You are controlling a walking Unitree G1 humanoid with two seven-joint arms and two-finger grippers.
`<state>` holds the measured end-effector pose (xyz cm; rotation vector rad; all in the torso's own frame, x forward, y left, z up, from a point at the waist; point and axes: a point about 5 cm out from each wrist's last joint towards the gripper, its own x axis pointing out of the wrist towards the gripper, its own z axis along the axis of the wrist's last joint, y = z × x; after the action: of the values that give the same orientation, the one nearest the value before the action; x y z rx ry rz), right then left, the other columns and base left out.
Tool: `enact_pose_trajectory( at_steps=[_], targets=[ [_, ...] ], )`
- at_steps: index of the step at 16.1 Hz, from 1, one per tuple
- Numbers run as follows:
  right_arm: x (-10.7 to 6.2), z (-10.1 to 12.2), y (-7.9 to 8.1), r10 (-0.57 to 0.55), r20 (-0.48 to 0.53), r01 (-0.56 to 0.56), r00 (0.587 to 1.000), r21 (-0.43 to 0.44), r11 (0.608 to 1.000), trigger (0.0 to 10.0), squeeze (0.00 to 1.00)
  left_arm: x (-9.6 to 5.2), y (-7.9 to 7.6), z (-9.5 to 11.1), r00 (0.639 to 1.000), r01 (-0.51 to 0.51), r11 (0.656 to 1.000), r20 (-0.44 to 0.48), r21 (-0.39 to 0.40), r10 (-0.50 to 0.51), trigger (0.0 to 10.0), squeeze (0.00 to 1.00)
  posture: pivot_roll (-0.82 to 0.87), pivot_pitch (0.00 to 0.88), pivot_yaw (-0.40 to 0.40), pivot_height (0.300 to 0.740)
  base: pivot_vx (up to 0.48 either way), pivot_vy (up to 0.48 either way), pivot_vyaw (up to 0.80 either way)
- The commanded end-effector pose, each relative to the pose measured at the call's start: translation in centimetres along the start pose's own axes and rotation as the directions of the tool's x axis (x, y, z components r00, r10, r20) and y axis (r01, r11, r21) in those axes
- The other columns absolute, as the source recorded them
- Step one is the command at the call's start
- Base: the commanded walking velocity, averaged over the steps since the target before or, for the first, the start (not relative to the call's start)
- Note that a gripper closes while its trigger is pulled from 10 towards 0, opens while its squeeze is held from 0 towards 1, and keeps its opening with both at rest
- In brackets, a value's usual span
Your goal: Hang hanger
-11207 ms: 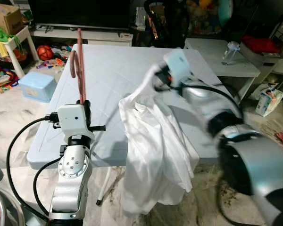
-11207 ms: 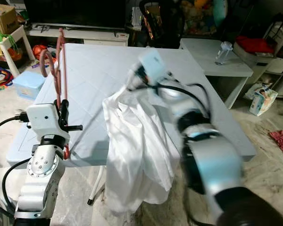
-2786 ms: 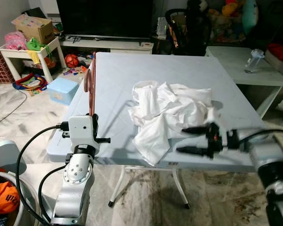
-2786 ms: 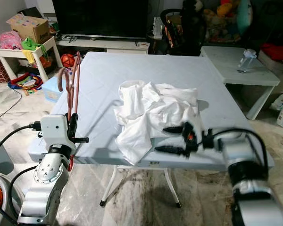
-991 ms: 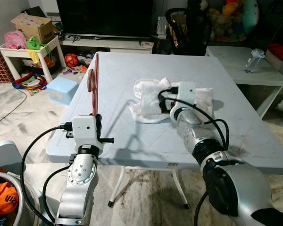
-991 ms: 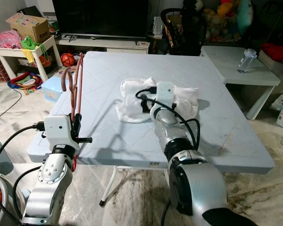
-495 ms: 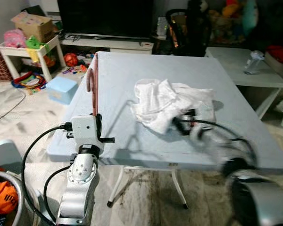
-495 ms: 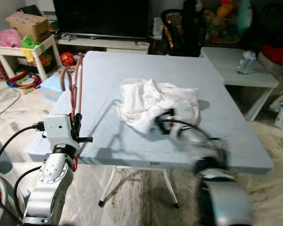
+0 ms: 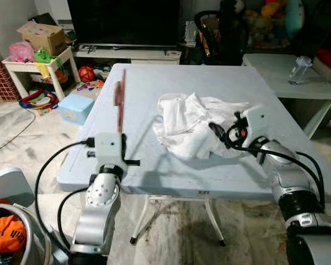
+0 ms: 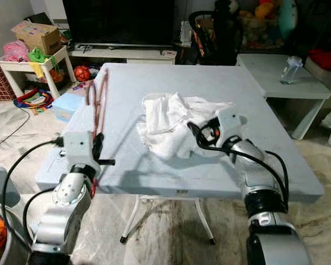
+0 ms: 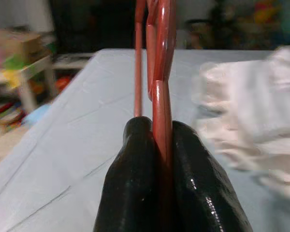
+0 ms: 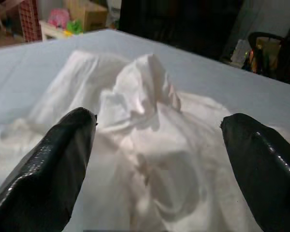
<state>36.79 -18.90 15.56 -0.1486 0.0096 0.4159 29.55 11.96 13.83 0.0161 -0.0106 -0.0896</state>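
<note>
A reddish-brown hanger (image 9: 119, 102) stands upright over the front left part of the light blue table (image 9: 149, 72). My left gripper (image 11: 162, 159) is shut on the hanger's (image 11: 159, 58) lower bar. A crumpled white shirt (image 9: 190, 124) lies in the middle of the table. My right gripper (image 12: 162, 159) is open at the shirt's right front side, low over the table, pointing into the cloth (image 12: 145, 116). Its fingers (image 12: 63, 159) stand wide apart with folds of the shirt ahead of them. In the head views the right gripper (image 9: 222, 132) touches the shirt's edge.
A small white table with a bottle (image 9: 301, 69) stands to the right. A black chair (image 9: 220, 30) is behind the table. On the left floor lie a blue box (image 9: 76, 107), toys and a white side table with a cardboard box (image 9: 44, 37). Orange cloth (image 9: 3, 232) fills a basket at lower left.
My right arm, blurred half a second ago, has swung to the shirt's right side and is still moving, open. The shirt lies about as it did before. The left gripper keeps hold of the hanger.
</note>
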Motion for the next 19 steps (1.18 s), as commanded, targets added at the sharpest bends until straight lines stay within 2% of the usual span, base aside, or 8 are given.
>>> enact_pose_trajectory(
  at_steps=[1,2,4,5,6,9,12,19],
  targets=[
    [-0.4,-0.4,0.2,-0.01,-0.011,0.01,1.0,0.05,0.999,10.0,0.0,0.2,-0.9,0.4,0.997,0.081,0.997,0.016,-0.018,-0.08,10.0,0.0,0.07,0.0,-0.001,0.74,0.0,0.0,0.0],
    [-1.0,-1.2,0.6,0.0,-0.013,0.0,1.0,0.061,0.998,10.0,0.0,0.4,-0.8,0.3,0.997,0.076,0.997,0.009,-0.028,-0.076,10.0,0.0,0.07,0.0,0.009,0.74,0.0,0.0,0.0],
    [-1.8,-2.0,0.7,-0.047,-0.019,0.049,0.999,0.08,0.996,10.0,0.0,0.5,-0.8,0.2,0.998,0.069,0.997,-0.005,-0.028,-0.07,10.0,0.0,0.06,0.0,0.015,0.74,0.0,0.0,0.0],
    [-2.0,-2.3,1.6,-0.046,-0.028,0.049,0.999,0.113,0.992,10.0,0.0,0.5,-1.2,-0.1,0.996,0.09,0.996,-0.017,-0.025,-0.091,10.0,0.0,0.06,0.0,0.012,0.74,0.0,0.0,0.0],
    [-1.9,-2.1,1.9,-0.081,-0.013,0.082,0.997,0.167,0.983,10.0,0.0,0.5,-1.3,-0.3,0.995,0.095,0.995,-0.018,-0.024,-0.096,10.0,0.0,0.06,0.0,0.009,0.74,0.0,0.0,0.0],
    [-1.9,-1.6,2.0,-0.143,0.008,0.137,0.99,0.251,0.958,10.0,0.0,0.5,-1.5,-0.4,0.996,0.09,0.995,-0.024,-0.033,-0.091,10.0,0.0,0.07,0.0,-0.001,0.74,-0.08,0.0,0.0],
    [-2.3,-1.8,1.9,-0.159,-0.014,0.157,0.987,0.272,0.949,10.0,0.0,0.3,-1.3,-0.6,0.996,0.081,0.996,-0.032,-0.026,-0.082,10.0,0.0,0.08,0.0,-0.01,0.74,-0.269,0.0,0.0],
    [-2.4,-2.3,2.7,-0.134,-0.047,0.142,0.99,0.295,0.945,10.0,0.0,0.1,-1.2,-0.8,0.997,0.068,0.997,-0.041,-0.027,-0.07,10.0,0.0,0.08,0.0,-0.011,0.74,-0.299,0.0,0.0]
  ],
)
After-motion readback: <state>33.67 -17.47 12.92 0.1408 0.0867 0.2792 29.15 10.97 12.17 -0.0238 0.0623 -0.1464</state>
